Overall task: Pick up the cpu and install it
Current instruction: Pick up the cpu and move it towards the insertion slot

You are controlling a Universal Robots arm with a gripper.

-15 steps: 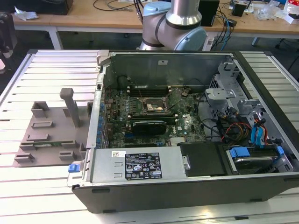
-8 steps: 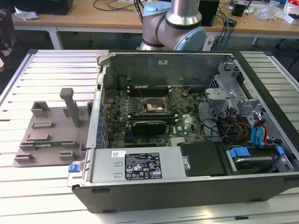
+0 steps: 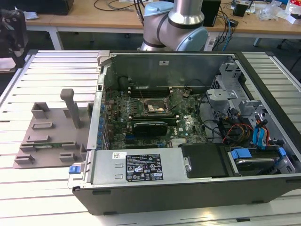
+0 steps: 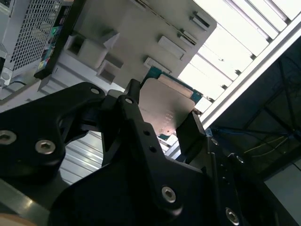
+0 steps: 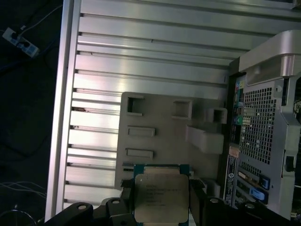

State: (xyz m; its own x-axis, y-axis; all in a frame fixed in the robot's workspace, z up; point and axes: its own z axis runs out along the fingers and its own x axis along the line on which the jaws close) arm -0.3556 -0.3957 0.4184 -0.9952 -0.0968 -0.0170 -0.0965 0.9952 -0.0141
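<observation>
The silvery square cpu (image 5: 161,195) is gripped edgewise by the black hand (image 5: 162,203) over a grey moulded tray (image 5: 155,122); a dark socket (image 3: 153,107) is housed in the open computer case (image 3: 164,68).

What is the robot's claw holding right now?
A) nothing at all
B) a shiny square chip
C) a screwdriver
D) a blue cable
B: in both wrist views the gripper clamps the silvery square chip by two sides, with the gray tray beyond it.
</observation>
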